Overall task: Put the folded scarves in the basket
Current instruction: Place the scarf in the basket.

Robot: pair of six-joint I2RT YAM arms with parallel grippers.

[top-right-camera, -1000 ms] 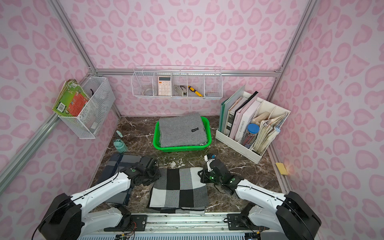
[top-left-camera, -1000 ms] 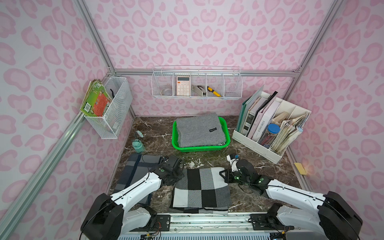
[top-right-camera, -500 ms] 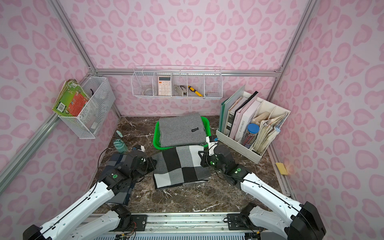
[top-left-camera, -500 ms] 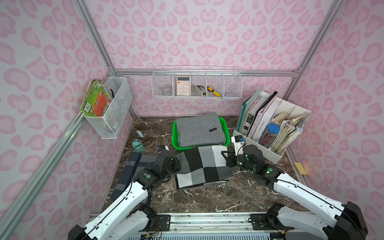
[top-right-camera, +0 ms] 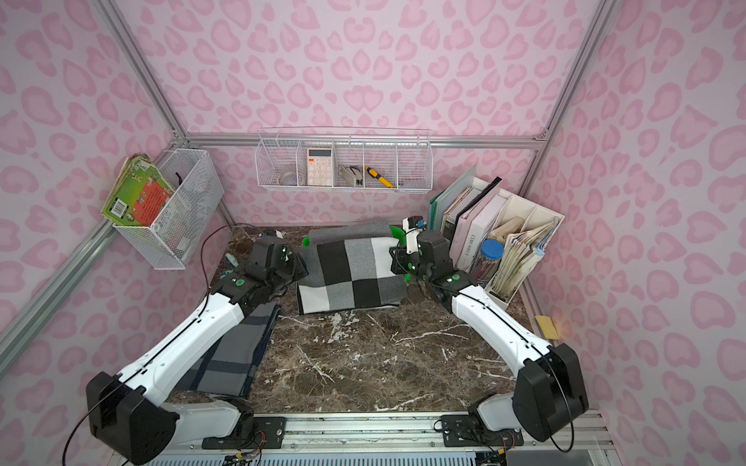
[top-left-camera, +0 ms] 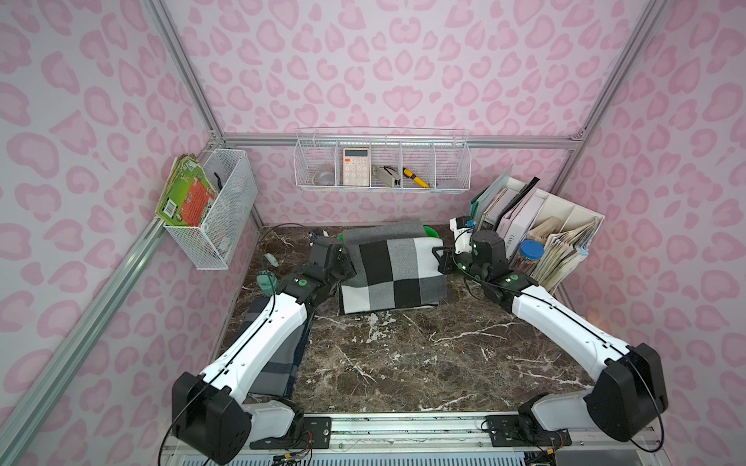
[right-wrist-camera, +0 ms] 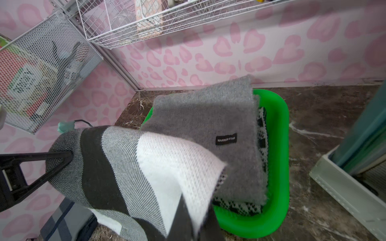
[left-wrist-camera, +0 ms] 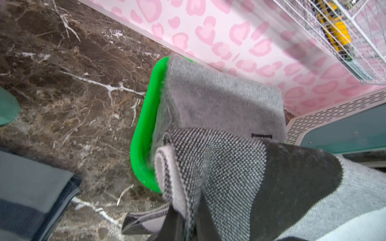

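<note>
The scarf (top-left-camera: 389, 274) has travelled up to mid-frame, above the basket (top-left-camera: 430, 231), left gripper (top-left-camera: 348, 264) and right gripper (top-left-camera: 440, 258) clamped on its sides; the hanging fold could snag the near rim

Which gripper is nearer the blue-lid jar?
Right. The right gripper grips the checked scarf on the side by the organizer holding the jar; the left gripper grips the opposite side, farther off.
</note>
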